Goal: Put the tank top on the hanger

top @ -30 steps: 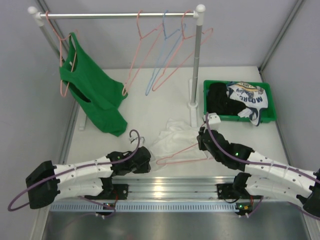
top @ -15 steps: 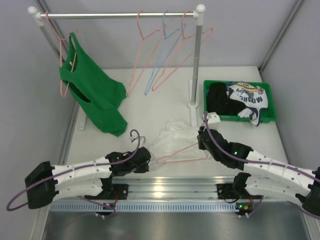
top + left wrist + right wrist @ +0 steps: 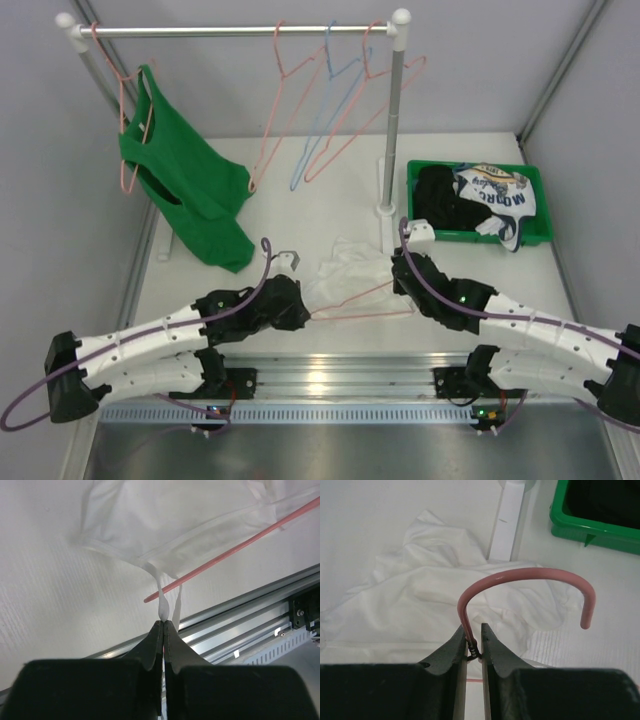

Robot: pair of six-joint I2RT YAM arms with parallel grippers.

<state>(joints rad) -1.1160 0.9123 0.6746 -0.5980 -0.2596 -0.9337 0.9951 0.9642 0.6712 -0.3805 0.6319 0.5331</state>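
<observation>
My left fingers (image 3: 151,647) are pressed together on a narrow strap (image 3: 163,605) of the white tank top (image 3: 165,520). The thin loop of fabric runs from their tips up to the garment's edge. The tank top lies crumpled on the tabletop (image 3: 45,605) between the two arms, just in front of the foot of the rack post (image 3: 507,515). My right fingers (image 3: 451,652) pinch the pink hanger (image 3: 520,575) at the twisted neck below its hook, and the hook arches up over the white cloth. From above, the hanger's triangle reaches from the right fingers toward the left ones, its far corner right at the pinched strap. In the left wrist view I cannot tell whether the pink wire passes through the strap loop or only crosses it. A green bin (image 3: 440,166) sits well apart, on the right
</observation>
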